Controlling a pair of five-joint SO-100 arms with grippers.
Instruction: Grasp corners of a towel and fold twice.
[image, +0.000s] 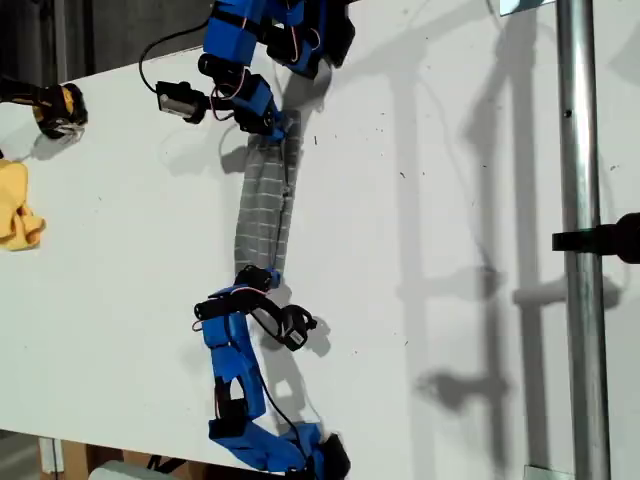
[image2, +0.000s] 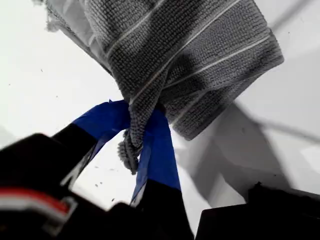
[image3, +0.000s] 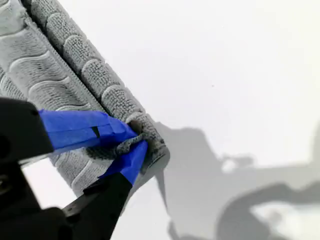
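White table, towel stretched along it, metal pole beside

Towel grey with thin white stripes, pinched between my first gripper and my second gripper; in the first wrist view it shows a knitted grey weave with pale lines, in the second wrist view a wavy ribbed grey texture. Both grippers have bright blue fingertips on black bodies, a red strip on the first gripper's body, and the arms are blue with black parts. Table white with grey shadows; well away from either gripper lies a yellow cloth.
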